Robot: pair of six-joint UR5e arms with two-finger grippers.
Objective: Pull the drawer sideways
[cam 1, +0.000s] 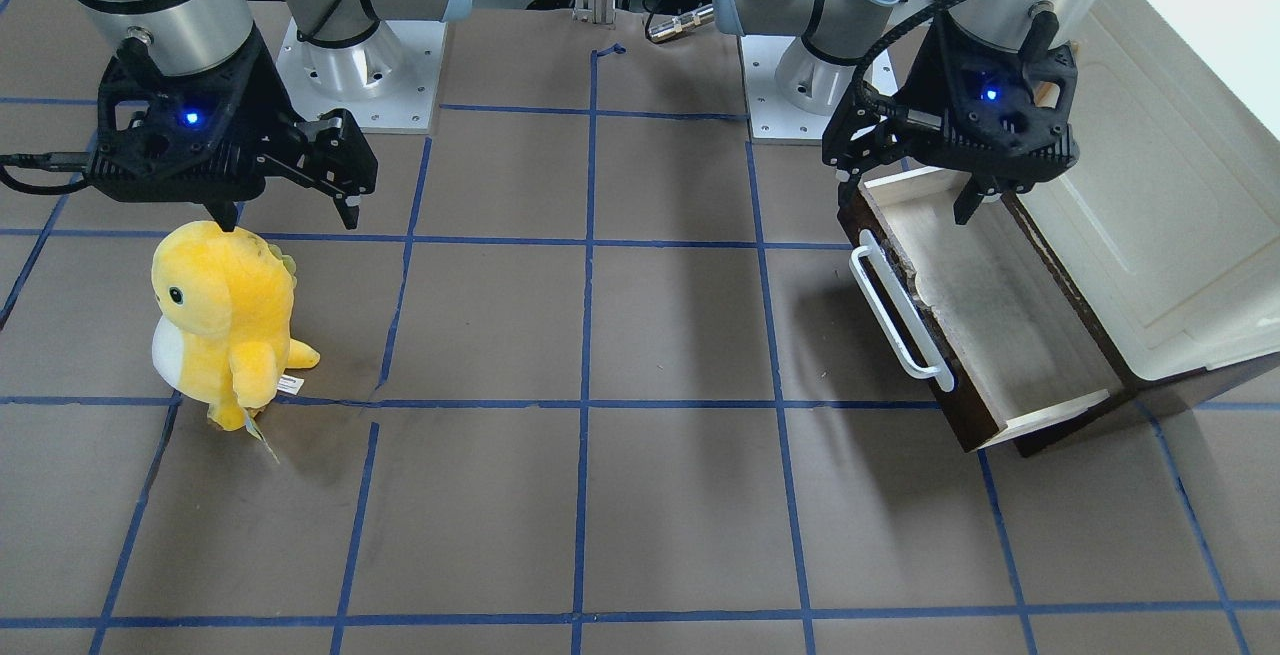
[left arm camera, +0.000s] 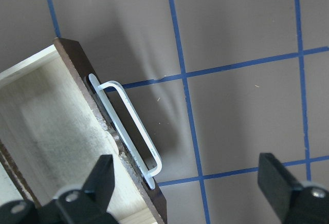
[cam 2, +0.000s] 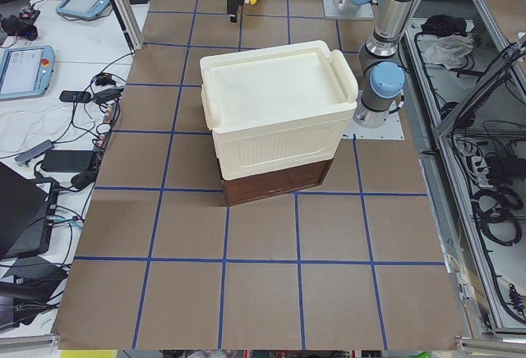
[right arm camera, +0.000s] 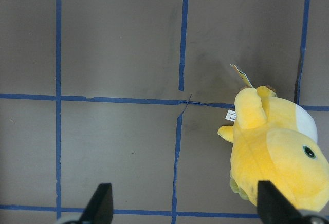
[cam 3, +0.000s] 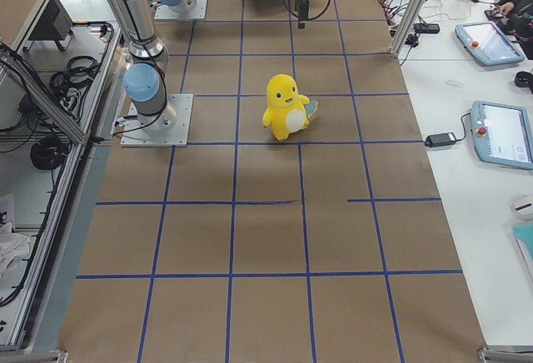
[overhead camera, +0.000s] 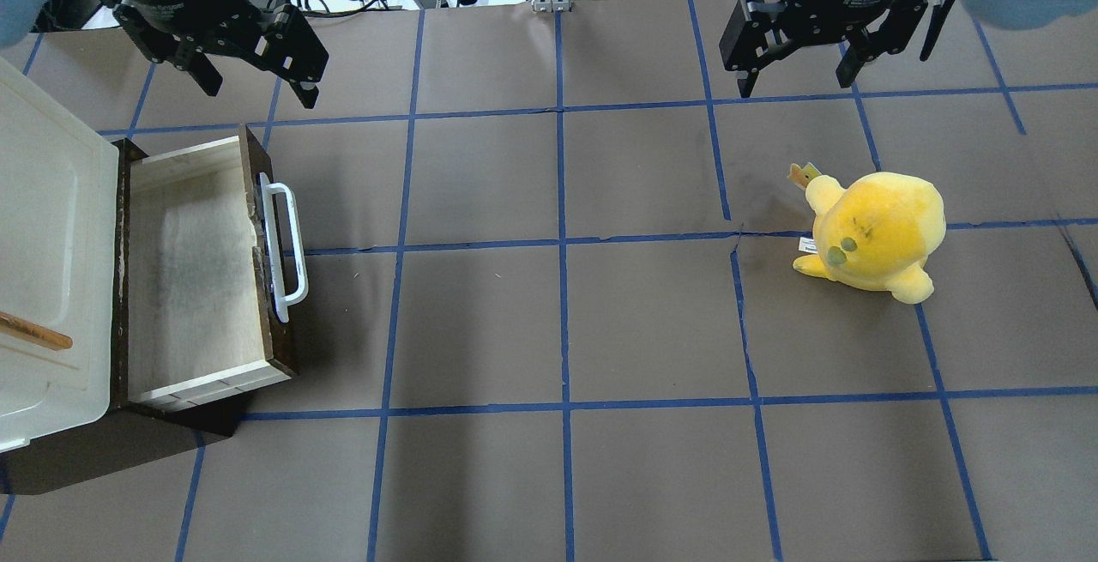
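Left fingers are standing wide apart, gripping nothing. One is hanging over the drawer's front edge, the other over bare table. The left gripper is hovering above the robot-side end of the drawer, clear of it. The drawer is sitting open at the robot's left end of the table, slid out from under the cream cabinet, pale inside showing. Its white handle is facing the table centre, with nothing touching it.

Right fingers are also spread apart and empty. The right gripper is hanging over the table near the yellow plush toy, which is standing upright well apart from the drawer.
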